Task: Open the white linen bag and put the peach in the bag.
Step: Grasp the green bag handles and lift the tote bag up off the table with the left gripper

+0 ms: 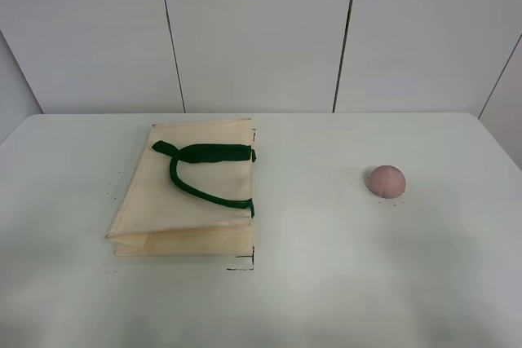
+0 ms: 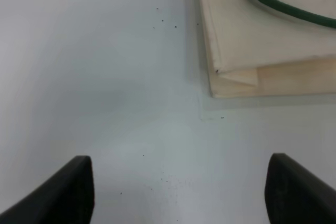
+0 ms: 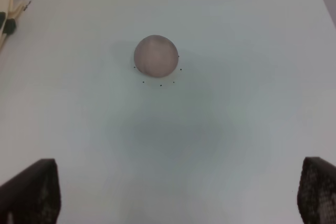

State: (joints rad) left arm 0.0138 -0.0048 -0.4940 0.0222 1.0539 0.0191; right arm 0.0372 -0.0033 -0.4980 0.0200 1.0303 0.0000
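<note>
The white linen bag (image 1: 192, 189) lies flat and folded on the left of the white table, its dark green strap handles (image 1: 204, 170) curled on top. Its near corner shows in the left wrist view (image 2: 262, 40). The peach (image 1: 386, 181) sits alone on the right of the table; it also shows in the right wrist view (image 3: 155, 56). Neither arm shows in the exterior high view. My left gripper (image 2: 178, 190) is open over bare table, short of the bag's corner. My right gripper (image 3: 178, 192) is open and empty, some way short of the peach.
The white table (image 1: 326, 283) runs to a white panelled wall (image 1: 261, 30) at the back. Small black marks are drawn around the bag's corners (image 1: 245, 265) and around the peach. A sliver of the bag's edge shows in the right wrist view (image 3: 6, 17).
</note>
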